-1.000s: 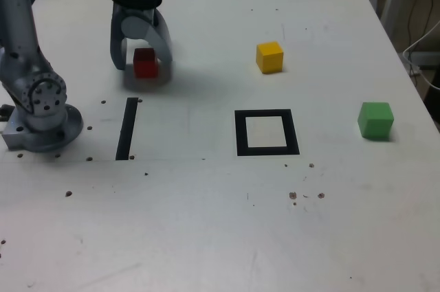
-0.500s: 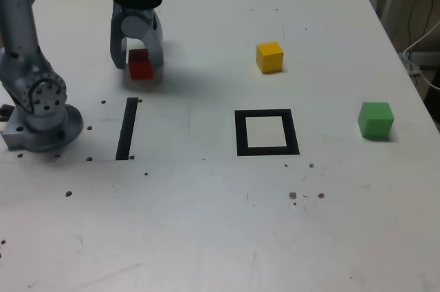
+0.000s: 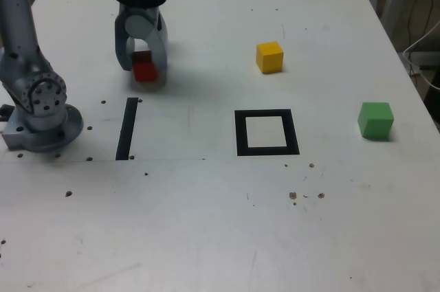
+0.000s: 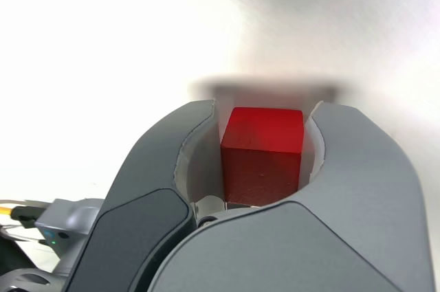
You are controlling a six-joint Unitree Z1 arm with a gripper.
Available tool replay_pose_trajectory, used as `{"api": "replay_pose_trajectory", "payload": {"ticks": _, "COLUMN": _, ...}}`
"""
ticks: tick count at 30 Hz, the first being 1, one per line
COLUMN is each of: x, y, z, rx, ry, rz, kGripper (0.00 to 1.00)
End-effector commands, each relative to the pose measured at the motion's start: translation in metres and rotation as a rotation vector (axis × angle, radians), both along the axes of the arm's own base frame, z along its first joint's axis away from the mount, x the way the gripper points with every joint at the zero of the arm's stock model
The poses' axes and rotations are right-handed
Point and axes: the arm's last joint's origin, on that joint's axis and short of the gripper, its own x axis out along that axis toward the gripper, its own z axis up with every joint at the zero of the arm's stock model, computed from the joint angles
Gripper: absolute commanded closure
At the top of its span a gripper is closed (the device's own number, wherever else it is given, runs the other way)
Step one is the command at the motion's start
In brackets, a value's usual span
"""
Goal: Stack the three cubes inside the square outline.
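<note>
My gripper (image 3: 143, 66) stands at the far left of the exterior view, its two grey fingers pressed against the sides of the red cube (image 3: 144, 67). The wrist view confirms it: the red cube (image 4: 262, 156) fills the gap of the gripper (image 4: 264, 117) with both jaws touching it. A shadow under the cube is blurred, so whether it rests on the table is unclear. The yellow cube (image 3: 269, 57) sits at the far middle. The green cube (image 3: 375, 120) lies at the exterior view's right. The square outline (image 3: 266, 132), black tape with a white centre, holds nothing.
A straight black stripe (image 3: 127, 128) lies on the white table (image 3: 220, 223) below the gripper. The arm's grey base (image 3: 40, 110) stands at the exterior view's left edge. Small dark specks dot the table's near half.
The jaws have narrowed from wide open to pressing on the red cube. The cube and gripper have barely moved.
</note>
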Motion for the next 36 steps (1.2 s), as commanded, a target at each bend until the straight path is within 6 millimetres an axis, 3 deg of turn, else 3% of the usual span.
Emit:
{"api": "replay_pose_trajectory", "payload": {"ticks": 1, "x": 0.0, "y": -0.011, "z": 0.014, "rx": 0.022, "ry": -0.049, "rz": -0.028, "kGripper": 0.83}}
{"api": "replay_pose_trajectory", "payload": {"ticks": 5, "x": 0.003, "y": -0.039, "z": 0.04, "rx": 0.043, "ry": -0.163, "rz": -0.097, "kGripper": 0.86}}
{"api": "replay_pose_trajectory", "payload": {"ticks": 8, "x": 0.009, "y": -0.058, "z": 0.048, "rx": 0.008, "ry": -0.198, "rz": -0.142, "kGripper": 0.86}}
{"api": "replay_pose_trajectory", "payload": {"ticks": 13, "x": 0.023, "y": -0.085, "z": 0.054, "rx": -0.019, "ry": -0.179, "rz": -0.174, "kGripper": 0.86}}
{"api": "replay_pose_trajectory", "payload": {"ticks": 23, "x": 0.067, "y": -0.123, "z": 0.087, "rx": 0.041, "ry": -0.11, "rz": -0.148, "kGripper": 0.86}}
{"api": "replay_pose_trajectory", "payload": {"ticks": 31, "x": 0.099, "y": -0.143, "z": 0.093, "rx": 0.036, "ry": -0.101, "rz": -0.099, "kGripper": 0.86}}
{"api": "replay_pose_trajectory", "payload": {"ticks": 36, "x": 0.119, "y": -0.153, "z": 0.084, "rx": 0.048, "ry": -0.1, "rz": -0.08, "kGripper": 0.86}}
